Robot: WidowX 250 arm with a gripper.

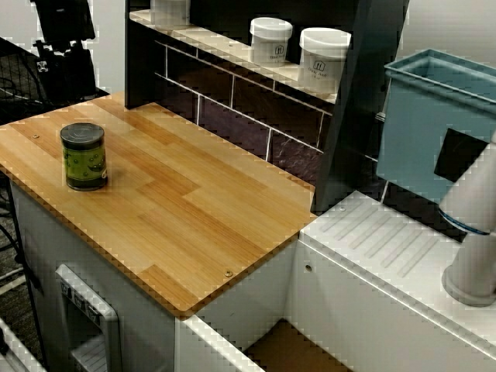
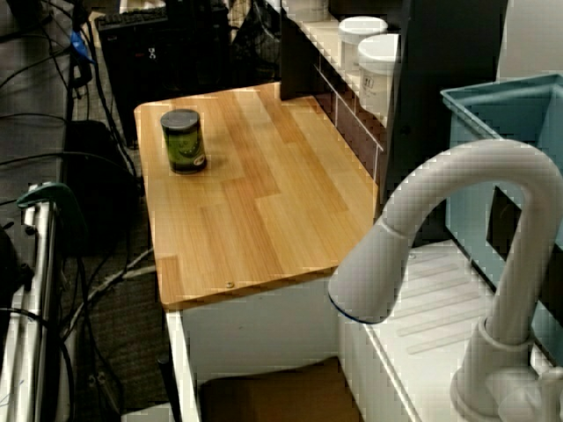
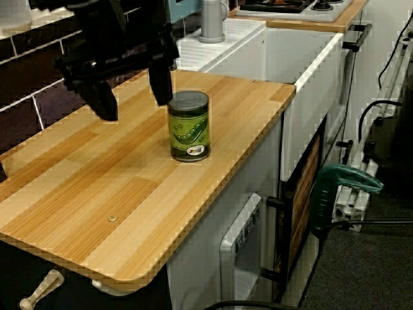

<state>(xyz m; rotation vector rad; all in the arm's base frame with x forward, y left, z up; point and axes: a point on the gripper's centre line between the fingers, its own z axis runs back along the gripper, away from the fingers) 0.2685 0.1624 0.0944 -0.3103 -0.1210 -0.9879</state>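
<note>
Only the green can (image 1: 84, 156) stands on the worktop (image 1: 194, 217), near its left end; the tiled wall (image 1: 232, 105) and jar shelf (image 1: 218, 43) close the far side.

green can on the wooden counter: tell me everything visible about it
The green can is a short cylinder, metal by its look, with a dark ridged top and a green wrapper label bearing a lighter green picture and a small oval mark low down; the print is unreadable. It stands upright and closed on the wooden counter, clear of its edges. The open gripper hangs near its top, apart from it; only the counter touches it.
</note>
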